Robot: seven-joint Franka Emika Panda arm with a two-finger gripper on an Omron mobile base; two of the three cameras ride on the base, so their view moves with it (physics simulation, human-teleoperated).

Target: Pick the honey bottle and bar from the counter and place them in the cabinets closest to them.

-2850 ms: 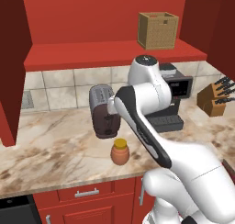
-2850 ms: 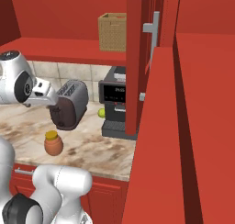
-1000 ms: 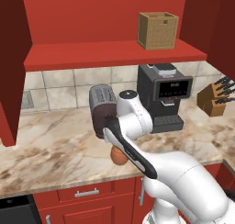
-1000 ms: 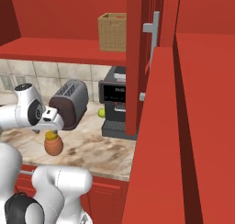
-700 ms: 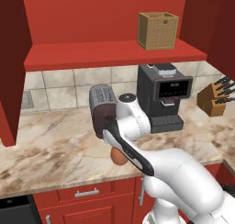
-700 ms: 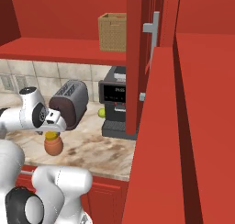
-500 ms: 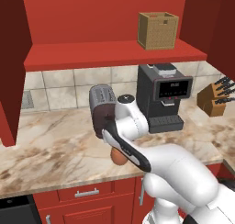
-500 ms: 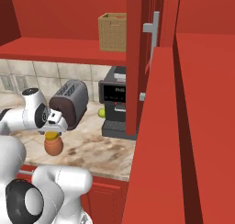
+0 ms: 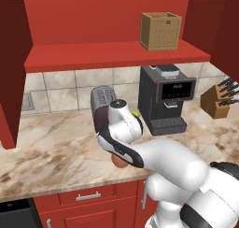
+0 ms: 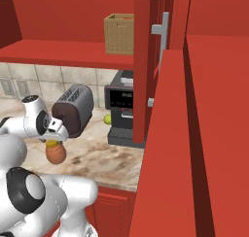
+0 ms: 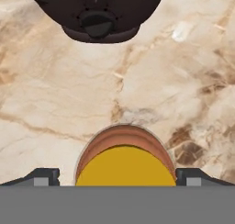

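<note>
- Presently the gripper (image 11: 117,177) stands directly over the honey bottle (image 11: 125,156), jaws spread to full width, one fingertip on each side of the yellow cap.
- No contact between fingertips (image 11: 43,176) and bottle can be confirmed; nothing is held.
- The honey bottle stands upright on the counter (image 9: 56,152), near the front edge, just in front of the toaster (image 10: 74,110).
- In the left base view the arm covers most of the bottle; an orange-brown sliver shows beneath the forearm.
- The coffee machine (image 9: 165,98) stands to the right of the toaster, with a knife block (image 9: 218,100) further right.
- The cabinets (image 9: 112,54) above stand open, with a woven box (image 9: 160,31) on the shelf.
- The bar cannot be made out.
</note>
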